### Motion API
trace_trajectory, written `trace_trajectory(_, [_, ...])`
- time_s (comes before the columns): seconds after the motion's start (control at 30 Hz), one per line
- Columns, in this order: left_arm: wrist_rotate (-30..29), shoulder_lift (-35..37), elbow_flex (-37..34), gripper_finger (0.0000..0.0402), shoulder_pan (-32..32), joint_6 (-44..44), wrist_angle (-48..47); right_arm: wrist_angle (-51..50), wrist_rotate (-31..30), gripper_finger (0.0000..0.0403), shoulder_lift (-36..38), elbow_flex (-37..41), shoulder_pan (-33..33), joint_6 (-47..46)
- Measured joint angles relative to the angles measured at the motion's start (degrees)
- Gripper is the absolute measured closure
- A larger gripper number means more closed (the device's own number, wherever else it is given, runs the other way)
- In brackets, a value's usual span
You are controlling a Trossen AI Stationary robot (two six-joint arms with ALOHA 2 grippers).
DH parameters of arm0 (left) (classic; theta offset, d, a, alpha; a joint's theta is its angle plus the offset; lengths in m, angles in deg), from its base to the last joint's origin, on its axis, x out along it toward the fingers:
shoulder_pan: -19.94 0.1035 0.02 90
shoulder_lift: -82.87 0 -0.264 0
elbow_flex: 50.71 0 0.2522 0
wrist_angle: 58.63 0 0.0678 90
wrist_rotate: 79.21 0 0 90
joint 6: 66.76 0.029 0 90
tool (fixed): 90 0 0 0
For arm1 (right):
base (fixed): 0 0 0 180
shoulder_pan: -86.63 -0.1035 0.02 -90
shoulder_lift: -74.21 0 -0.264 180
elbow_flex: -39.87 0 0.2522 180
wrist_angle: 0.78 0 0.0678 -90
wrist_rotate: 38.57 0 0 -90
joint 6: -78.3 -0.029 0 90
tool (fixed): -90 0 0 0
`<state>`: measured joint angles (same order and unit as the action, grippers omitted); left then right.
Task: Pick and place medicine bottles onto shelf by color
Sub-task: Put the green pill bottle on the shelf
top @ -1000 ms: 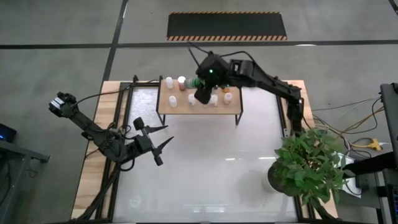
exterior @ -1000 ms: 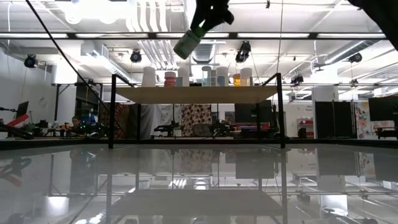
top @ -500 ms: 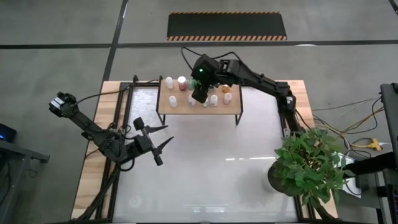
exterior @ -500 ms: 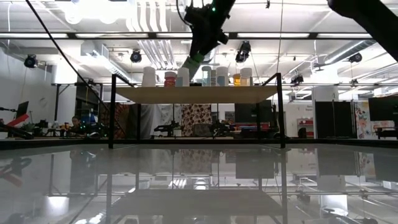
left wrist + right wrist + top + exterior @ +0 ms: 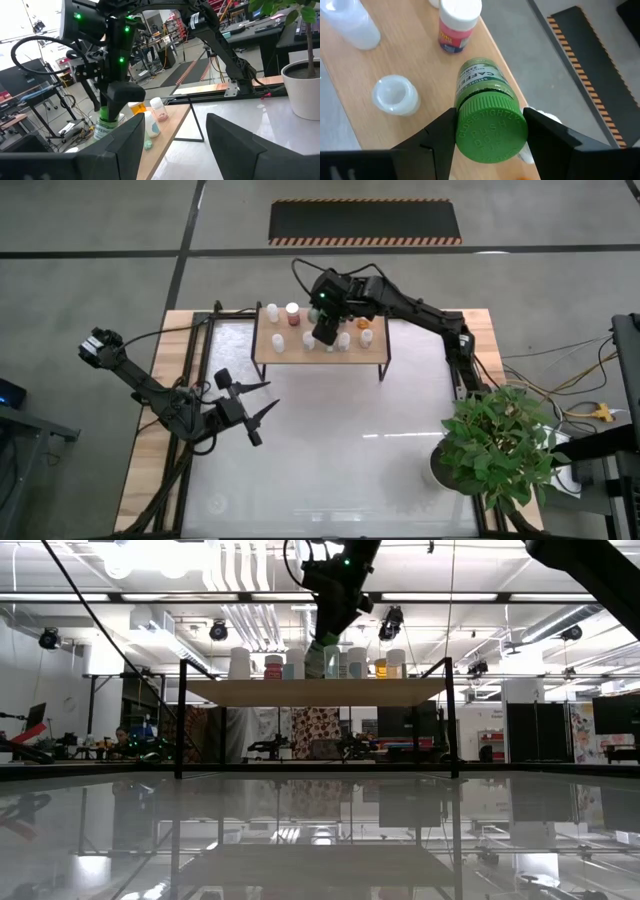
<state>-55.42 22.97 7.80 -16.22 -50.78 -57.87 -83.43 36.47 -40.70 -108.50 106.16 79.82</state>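
Clamped in our right pincer (image 5: pixel 487 131), the large green-capped medicine bottle (image 5: pixel 487 120) hangs tilted directly above the light-wood shelf (image 5: pixel 415 65), its long axis well off vertical; our left pincer (image 5: pixel 262 404) waits spread, well apart

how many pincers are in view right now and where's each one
2. The left pincer is open and empty above the left side of the white table. The right pincer is over the shelf, gripping the green bottle at its cap.
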Motion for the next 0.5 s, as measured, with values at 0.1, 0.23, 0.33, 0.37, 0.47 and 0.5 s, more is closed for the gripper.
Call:
trace_trajectory(0.1, [0.0, 0.0, 0.0, 0.0207, 0.0, 0.0, 0.0, -1.0, 0.1, 0.0204, -0.2, 0.0, 0.0, 0.1])
trace_trajectory(0.23, [0.0, 0.0, 0.0, 0.0207, 0.0, 0.0, 0.0, -0.8, 0.4, 0.0198, -0.5, 0.0, 0.0, 0.7])
trace_trajectory(0.33, [0.0, 0.0, 0.0, 0.0207, 0.0, 0.0, 0.0, -0.8, 0.4, 0.0184, -0.5, 0.0, -0.1, 0.7])
trace_trajectory(0.37, [0.0, 0.0, 0.0, 0.0207, 0.0, 0.0, 0.0, -0.8, 0.4, 0.0178, -0.5, 0.0, -0.1, 0.7])
trace_trajectory(0.47, [0.0, 0.0, 0.0, 0.0207, 0.0, 0.0, 0.0, -0.7, 0.4, 0.0166, -0.5, 0.0, -0.1, 0.7])
trace_trajectory(0.5, [0.0, 0.0, 0.0, 0.0207, 0.0, 0.0, 0.0, -0.7, 0.4, 0.0163, -0.5, 0.0, -0.1, 0.7])
